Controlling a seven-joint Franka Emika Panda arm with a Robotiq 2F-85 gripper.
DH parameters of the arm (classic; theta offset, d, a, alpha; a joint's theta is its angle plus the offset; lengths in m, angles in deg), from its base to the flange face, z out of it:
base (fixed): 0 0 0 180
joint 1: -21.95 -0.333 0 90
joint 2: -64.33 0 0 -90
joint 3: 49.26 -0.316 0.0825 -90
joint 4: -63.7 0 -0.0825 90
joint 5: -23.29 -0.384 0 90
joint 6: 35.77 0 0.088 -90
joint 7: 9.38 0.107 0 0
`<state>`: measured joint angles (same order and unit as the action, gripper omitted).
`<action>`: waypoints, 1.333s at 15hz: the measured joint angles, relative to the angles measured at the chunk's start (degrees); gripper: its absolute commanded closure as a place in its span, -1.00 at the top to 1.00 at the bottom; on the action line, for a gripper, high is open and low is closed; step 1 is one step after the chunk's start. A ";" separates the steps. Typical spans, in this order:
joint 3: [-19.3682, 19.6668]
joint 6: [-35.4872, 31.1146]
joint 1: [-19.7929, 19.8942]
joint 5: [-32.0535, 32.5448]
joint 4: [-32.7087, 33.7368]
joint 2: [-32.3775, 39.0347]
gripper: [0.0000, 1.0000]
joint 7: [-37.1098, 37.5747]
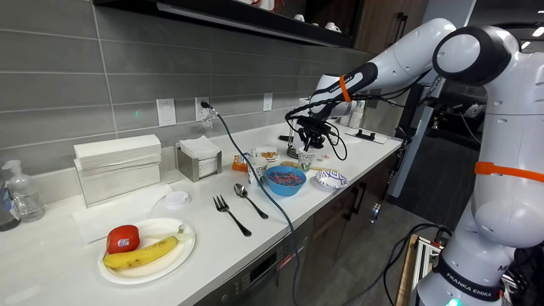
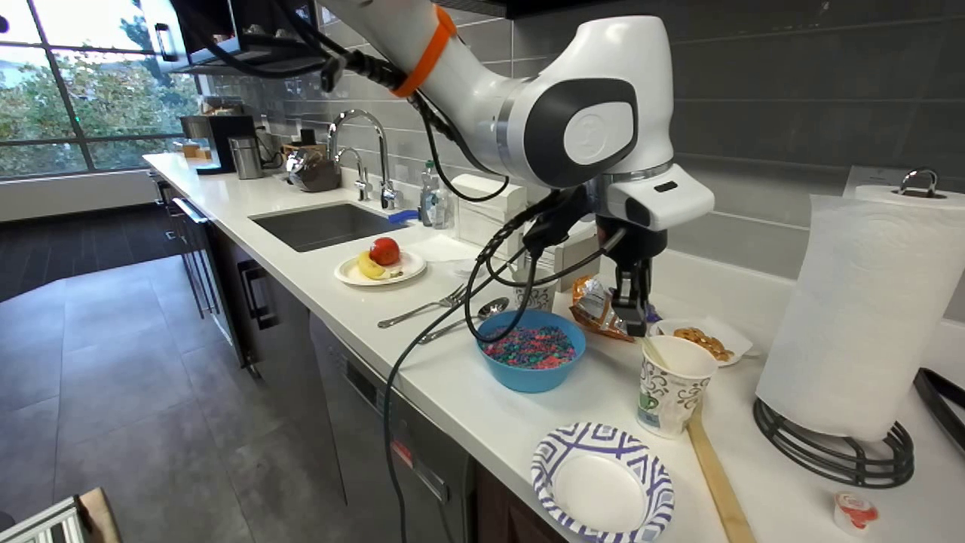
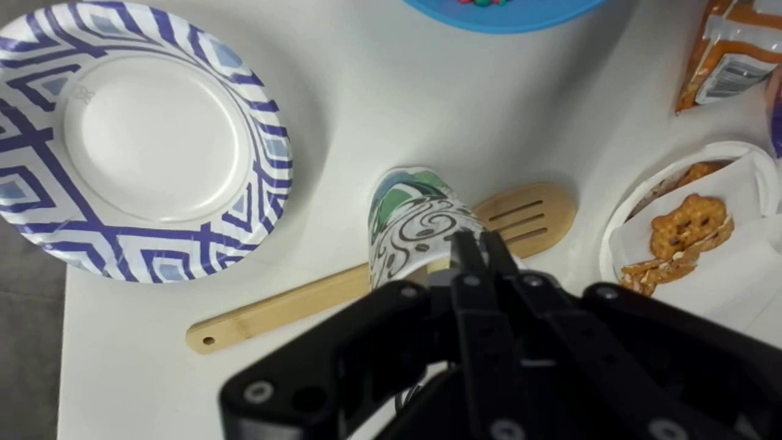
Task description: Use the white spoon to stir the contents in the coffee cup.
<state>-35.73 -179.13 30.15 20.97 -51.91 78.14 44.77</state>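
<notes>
gripper was clenched, apparently on the white spoon; it was sloped into the coffee cup, held near its top, presumably so stirring could be done from above.

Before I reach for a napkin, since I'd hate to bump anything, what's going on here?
A Franka Emika arm has its gripper right by the rim of the patterned paper coffee cup, jaws nearly shut, apparently holding the white spoon that slants into it. The job looks like stirring, though single frames can't confirm motion. The cup stands upright on the counter, a slotted wooden spatula lying beside it.
</notes>
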 measured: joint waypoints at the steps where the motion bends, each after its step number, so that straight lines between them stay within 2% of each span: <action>1: 0.21 -0.54 0.00 0.12 0.02 0.00 -0.98 0.74; 9: 0.86 -0.85 -0.06 1.39 0.12 -0.82 -0.98 5.78; 20: 0.14 15.03 -0.62 0.53 0.61 -3.70 -0.98 7.67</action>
<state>-35.59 -164.10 29.53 21.50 -51.30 74.44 52.44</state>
